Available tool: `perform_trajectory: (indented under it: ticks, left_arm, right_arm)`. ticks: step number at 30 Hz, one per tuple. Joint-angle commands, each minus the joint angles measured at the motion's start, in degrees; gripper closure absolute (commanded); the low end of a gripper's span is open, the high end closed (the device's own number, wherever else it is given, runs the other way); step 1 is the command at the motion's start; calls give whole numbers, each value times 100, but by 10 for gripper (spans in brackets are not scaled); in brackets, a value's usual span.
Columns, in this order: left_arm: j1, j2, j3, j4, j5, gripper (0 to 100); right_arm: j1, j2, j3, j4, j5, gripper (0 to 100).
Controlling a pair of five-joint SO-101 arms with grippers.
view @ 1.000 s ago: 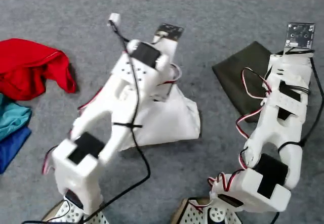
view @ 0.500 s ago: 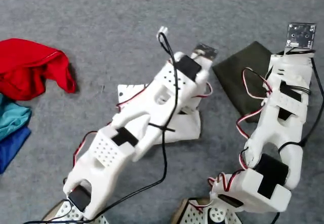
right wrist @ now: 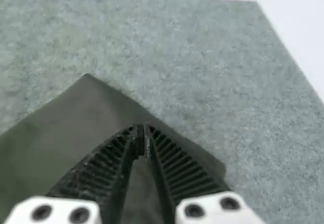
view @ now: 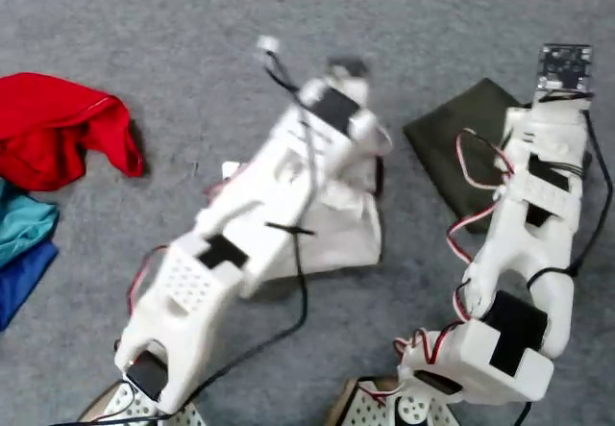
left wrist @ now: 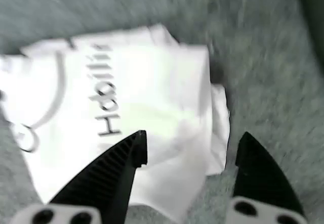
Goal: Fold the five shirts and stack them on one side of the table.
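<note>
Right now your left gripper (left wrist: 195, 142) hangs over the white shirt (left wrist: 126, 92), its black ridged jaws spread wide with nothing between them. That shirt lies partly folded, soft and creased, in the middle of the grey felt-like table (view: 144, 32). Your right gripper (right wrist: 140, 133) has its jaws pressed together, tips over the dark olive shirt (right wrist: 61, 128), a flat folded piece at the right; whether any cloth is pinched, you cannot tell. At the left edge a red shirt (view: 58, 128) lies crumpled, with a teal shirt (view: 24, 224) and a blue shirt (view: 19, 277) nearer, touching each other.
</note>
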Motion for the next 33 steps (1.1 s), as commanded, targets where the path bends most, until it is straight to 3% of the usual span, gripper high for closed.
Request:
perform_trajectory:
  ticks: [1,7,11,14,24,29,33]
  left_arm:
    - [-677,-919,-466,62,-264,772]
    - [-1899,-1754,-79,62,-563,988]
    - [-2857,-2132,624,62,-580,982]
    - [-3560,-2730,1222,70,-1187,981]
    - [-4826,-5051,4457,-70,-2549,981]
    - [-5477,-5455,6725,-1257,-2743,981]
    - [-5741,-5596,8519,-2796,-2743,981]
  right_arm:
    - [-251,-66,-382,202,255,966]
    - [-1200,-505,-936,2031,1055,966]
    - [-2290,-673,-1657,3736,1600,966]
    - [-3046,-453,-2255,4774,2084,966]
    - [-4585,1349,-4593,6848,2084,966]
    - [-4998,2264,-5481,7525,2075,967]
    - [-5297,2782,-5965,8026,2075,967]
